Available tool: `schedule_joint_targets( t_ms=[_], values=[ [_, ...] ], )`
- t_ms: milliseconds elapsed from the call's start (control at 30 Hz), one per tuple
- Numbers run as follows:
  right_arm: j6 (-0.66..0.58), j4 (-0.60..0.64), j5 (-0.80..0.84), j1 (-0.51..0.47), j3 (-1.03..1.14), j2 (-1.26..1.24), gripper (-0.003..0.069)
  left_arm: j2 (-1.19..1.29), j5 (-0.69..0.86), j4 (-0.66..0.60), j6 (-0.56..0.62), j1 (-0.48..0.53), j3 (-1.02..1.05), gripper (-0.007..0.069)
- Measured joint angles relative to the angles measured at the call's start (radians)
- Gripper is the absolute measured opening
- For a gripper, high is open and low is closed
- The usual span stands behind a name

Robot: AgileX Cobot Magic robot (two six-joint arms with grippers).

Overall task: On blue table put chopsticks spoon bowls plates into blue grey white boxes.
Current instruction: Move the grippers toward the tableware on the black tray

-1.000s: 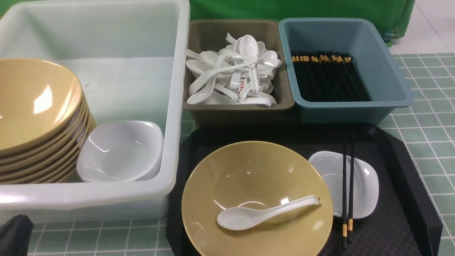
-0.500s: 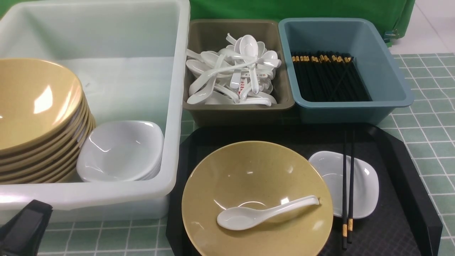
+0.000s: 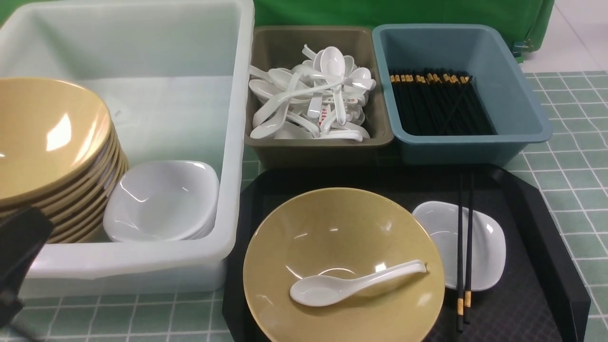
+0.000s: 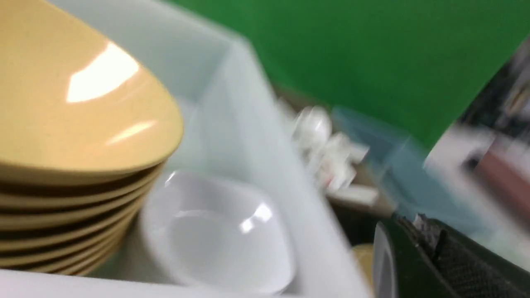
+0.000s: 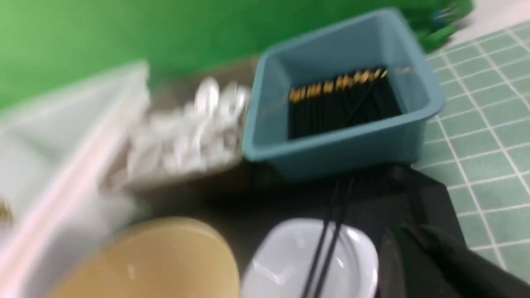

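Observation:
On the black tray [image 3: 536, 228] stands a tan bowl [image 3: 342, 228] with a white spoon [image 3: 351, 284] lying in it. Beside it sits a small white plate [image 3: 489, 247], and a pair of black chopsticks [image 3: 464, 247] lies across that plate. My left gripper [image 3: 23, 232] is shut and empty in front of the white box's [image 3: 237, 142] near left corner; its wrist view is blurred, with the shut tips [image 4: 414, 223] low in it. My right gripper [image 5: 410, 236] is shut and empty beside the plate [image 5: 290, 256]; the front view does not catch it.
The white box holds a stack of tan bowls [image 3: 47, 142] and stacked white plates [image 3: 161, 199]. The grey box [image 3: 318, 147] is piled with spoons, and the blue box [image 3: 475, 147] holds several chopsticks. All of it stands on the blue table [image 3: 570, 166].
My left gripper has risen from the bottom left corner to the front of the white box. The dishes on the tray have not moved.

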Motion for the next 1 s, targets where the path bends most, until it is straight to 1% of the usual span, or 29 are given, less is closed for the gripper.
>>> schedule_joint_targets(
  t_ms=[33,100,167,233,267,333,433,467,500,567,633,700,800,900,933,967,1000],
  values=[
    [-0.069,0.000,0.076,0.002,-0.078,0.093,0.0036,0.078,0.094,0.084,0.000,0.000,-0.084,-0.0015],
    [-0.168,-0.002,0.185,0.004,-0.176,0.212,0.0036,0.168,0.197,0.166,0.000,-0.001,-0.169,-0.0015],
    [-0.265,-0.004,0.345,0.007,-0.300,0.369,0.0036,0.275,0.301,0.259,0.002,-0.031,-0.262,-0.0015],
    [-0.316,-0.006,0.444,0.009,-0.369,0.468,0.0036,0.326,0.352,0.312,0.008,-0.070,-0.315,-0.0015],
    [-0.329,-0.007,0.478,0.012,-0.392,0.508,0.0036,0.371,0.377,0.344,0.015,-0.107,-0.353,-0.0015],
    [-0.344,-0.011,0.513,0.025,-0.420,0.561,0.0036,0.410,0.398,0.372,0.024,-0.159,-0.380,-0.0015],
    [-0.350,-0.041,0.547,0.090,-0.465,0.672,0.0038,0.503,0.418,0.398,0.055,-0.264,-0.439,-0.0015],
    [-0.330,-0.071,0.550,0.133,-0.481,0.719,0.0038,0.553,0.422,0.401,0.070,-0.323,-0.471,-0.0015],
    [-0.319,-0.084,0.552,0.146,-0.486,0.733,0.0038,0.560,0.423,0.402,0.072,-0.340,-0.476,-0.0015],
    [-0.228,-0.188,0.550,0.237,-0.515,0.820,0.0038,0.667,0.419,0.409,0.095,-0.449,-0.559,-0.0015],
    [-0.167,-0.249,0.536,0.292,-0.533,0.884,0.0038,0.734,0.407,0.419,0.103,-0.522,-0.611,-0.0015],
    [-0.115,-0.274,0.505,0.325,-0.550,0.949,0.0041,0.789,0.388,0.435,0.106,-0.587,-0.668,-0.0015],
    [-0.023,-0.282,0.438,0.337,-0.576,1.051,0.0061,0.874,0.379,0.453,0.107,-0.672,-0.737,-0.0015],
    [0.046,-0.288,0.412,0.319,-0.599,1.128,0.0120,0.917,0.374,0.457,0.107,-0.713,-0.751,-0.0015],
    [0.046,-0.289,0.411,0.314,-0.602,1.139,0.0134,0.919,0.374,0.457,0.107,-0.718,-0.751,-0.0015],
    [0.090,-0.290,0.405,0.289,-0.617,1.187,0.0223,0.932,0.375,0.459,0.107,-0.729,-0.751,-0.0015],
    [0.099,-0.290,0.403,0.284,-0.619,1.195,0.0243,0.933,0.377,0.459,0.107,-0.730,-0.751,-0.0015]
  ],
)
